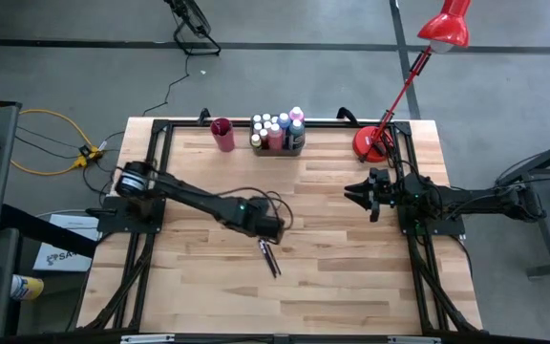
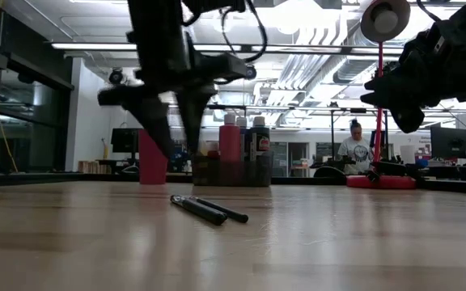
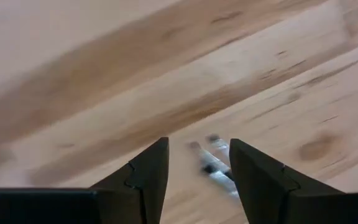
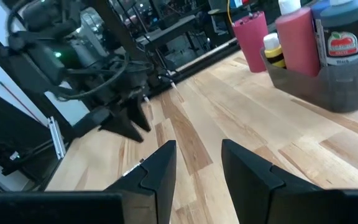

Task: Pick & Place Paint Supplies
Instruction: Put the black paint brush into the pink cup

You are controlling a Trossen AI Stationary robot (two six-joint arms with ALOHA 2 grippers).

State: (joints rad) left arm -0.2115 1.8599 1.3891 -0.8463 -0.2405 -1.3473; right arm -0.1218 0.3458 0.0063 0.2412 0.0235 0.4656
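Note:
Two thin dark-handled paintbrushes [image 1: 270, 258] lie side by side, flat on the wooden table near its middle; they also show in the low view [image 2: 209, 210] and between my left fingers in the left wrist view [image 3: 215, 167]. My left gripper [image 1: 277, 232] hangs open just above them, pointing steeply down, clear of the table [image 2: 180, 149]. Several small paint bottles [image 1: 275, 126] stand upright in a grey tray [image 1: 297, 148] at the far edge. My right gripper [image 1: 359, 196] waits open at the right, pointing level toward the left [image 4: 197, 162].
A red cup [image 1: 222, 134] stands left of the tray at the far edge. A red desk lamp [image 1: 370, 143] has its base at the far right corner, behind my right arm. Bare wood lies around the brushes and toward the near edge.

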